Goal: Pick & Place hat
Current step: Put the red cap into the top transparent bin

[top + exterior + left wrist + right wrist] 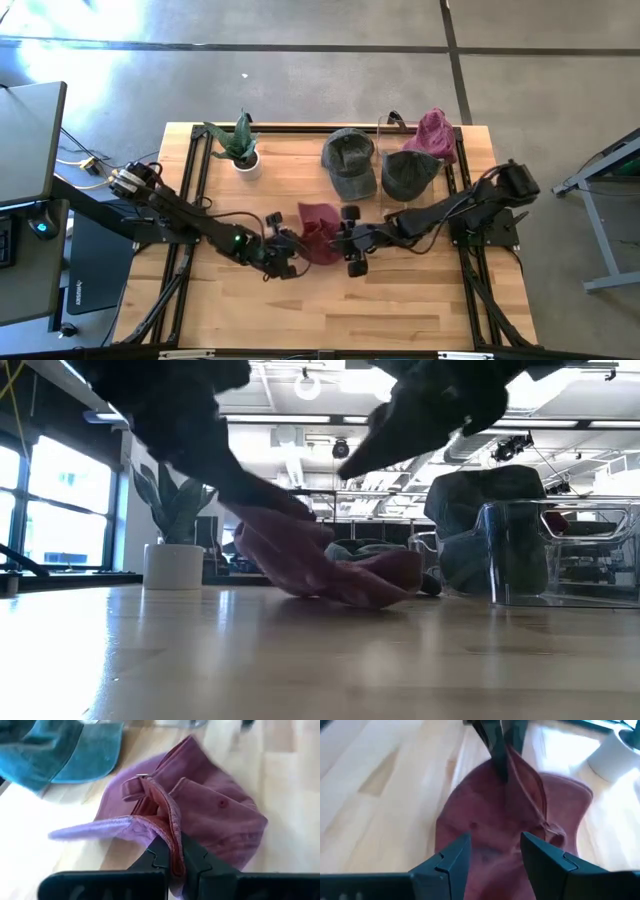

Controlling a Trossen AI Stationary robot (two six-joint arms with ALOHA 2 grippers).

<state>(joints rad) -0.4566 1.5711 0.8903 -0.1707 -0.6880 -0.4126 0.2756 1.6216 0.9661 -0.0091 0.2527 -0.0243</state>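
- Jaws first: in the left wrist view the left gripper [172, 857] is pinched tight on the edge of the maroon hat [210, 815], with the fabric rim squeezed right between the two dark fingers. A teal cap [60, 750] can be seen lying farther off on the wood.
- In the right wrist view the right gripper [492, 852] is part open, with the maroon hat [520, 805] sitting under and just past the fingertips, nothing gripped yet. The other arm's fingers are seen clamped on the hat's far edge, and a white pot [615, 752] shows in the corner.
- From the high view, the maroon hat [318, 232] is parked mid-table, between the left gripper [281, 246] on its left and the right gripper [351, 241] on its right. Two grey-green caps [348, 160] are laid on the far side, a pink hat [434, 130] hangs at the far right by a clear stand, and a potted plant [238, 148] stands at far left. All are well apart from the action.
- In the low view the maroon hat [335, 565] is seen slumped on the table [300, 660], one side lifted under the dark arm, the other side resting on the wood.
- Probably a two-handed pickup is in hand. For it to go well, the open jaws should be lowered over the free side and closed on a good fold of fabric, not just the top layer. The lift is best done evenly so the hat isn't yanked from the pinch or dragged into the caps.
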